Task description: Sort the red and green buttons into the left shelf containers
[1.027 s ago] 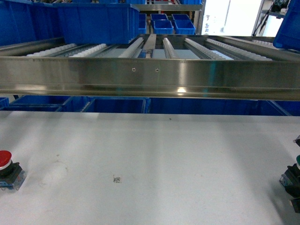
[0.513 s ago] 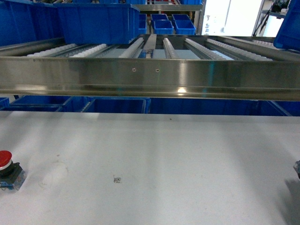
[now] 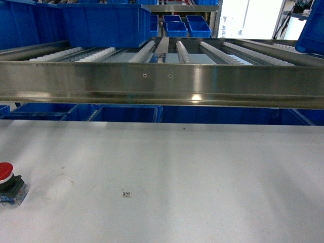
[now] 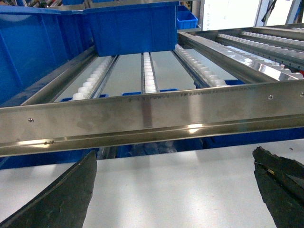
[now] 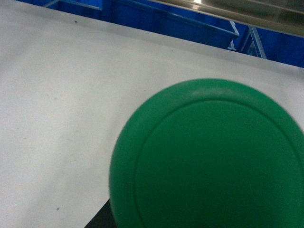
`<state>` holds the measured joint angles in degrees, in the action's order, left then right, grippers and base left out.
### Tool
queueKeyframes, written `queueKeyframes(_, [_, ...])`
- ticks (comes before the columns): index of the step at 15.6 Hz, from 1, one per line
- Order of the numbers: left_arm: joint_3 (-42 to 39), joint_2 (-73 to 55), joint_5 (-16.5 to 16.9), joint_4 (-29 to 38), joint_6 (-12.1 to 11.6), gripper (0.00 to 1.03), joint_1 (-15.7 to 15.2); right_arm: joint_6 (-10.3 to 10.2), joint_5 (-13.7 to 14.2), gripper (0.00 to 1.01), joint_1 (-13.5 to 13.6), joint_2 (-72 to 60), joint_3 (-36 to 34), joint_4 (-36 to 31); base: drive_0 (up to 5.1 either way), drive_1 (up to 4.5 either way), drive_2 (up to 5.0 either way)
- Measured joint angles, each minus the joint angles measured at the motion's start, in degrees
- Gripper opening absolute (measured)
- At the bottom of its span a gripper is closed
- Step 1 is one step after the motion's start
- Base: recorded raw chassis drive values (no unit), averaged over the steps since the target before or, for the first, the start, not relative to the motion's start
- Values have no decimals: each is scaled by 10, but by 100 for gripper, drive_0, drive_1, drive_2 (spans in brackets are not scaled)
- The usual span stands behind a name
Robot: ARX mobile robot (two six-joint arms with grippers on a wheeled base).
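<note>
Right gripper itself no longer shows in the head view: a second ago it sat with the green button at the table's 3 o'clock edge, half a second ago only a sliver remained, and now that edge is bare. Its wrist camera is filled by the green button (image 5: 209, 156), cap facing the lens, so the button likely rides in its jaws, though the fingers are hidden and their grip cannot be told. Left gripper (image 4: 175, 190) hangs wide open and empty, facing the steel shelf rail (image 4: 152, 118) and a deep blue bin (image 4: 133, 26) at 12 o'clock. The red button (image 3: 9, 183) waits untouched on the table (image 3: 177, 167) at 9 o'clock
</note>
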<state>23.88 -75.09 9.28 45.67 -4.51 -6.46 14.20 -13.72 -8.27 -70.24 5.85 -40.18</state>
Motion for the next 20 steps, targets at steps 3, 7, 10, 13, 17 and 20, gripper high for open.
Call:
queueKeyframes(3, [0,0,0,0,0,98,0,-11,-32,27,-15,247,-28,151,0,0,0])
queueKeyframes(7, [0,0,0,0,0,98,0,-11,-32,27,-15,245,-28,155,0,0,0])
queueKeyframes(10, [-9,-12,-11,-8,12,98,-11,-11,-32,27,-15,245,-28,155,0,0,0])
queueKeyframes(13, [-17,-74,-40,-28,21,98,-23,-11,-32,27,-15,245,-28,155,0,0,0])
queueKeyframes(17, [56,-178,-47,-84,12,98,-12,-11,-32,27,-15,245,-28,155,0,0,0])
queueKeyframes(20, [101,-238,-51,-114,0,98,-18,-11,-32,27,-15,245,-28,155,0,0,0])
